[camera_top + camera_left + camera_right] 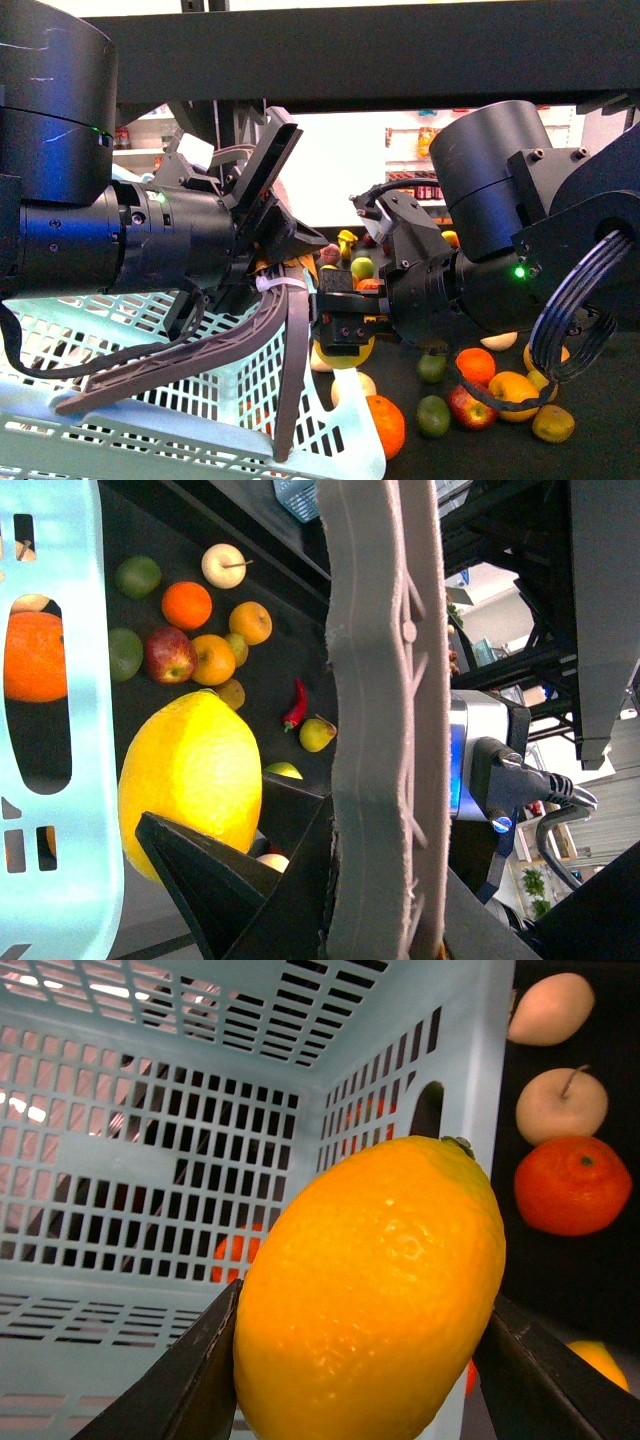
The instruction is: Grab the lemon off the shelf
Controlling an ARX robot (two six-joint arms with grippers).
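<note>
Background: black-framed shelf with a dark tray, bottle racks beyond. Lower left: pale blue slotted basket; its grey handle passes by the left tool, and whether that tool grips cannot be told. Centre: right tool clamped on the lemon across its middle, clear of the tray, beside the basket's right rim. Lower right: loose fruit lying on the tray. Handling, judged: light, firm, waxy rind likely slippery; best held mid-body, not at the tapered ends.

No readable text or labels
</note>
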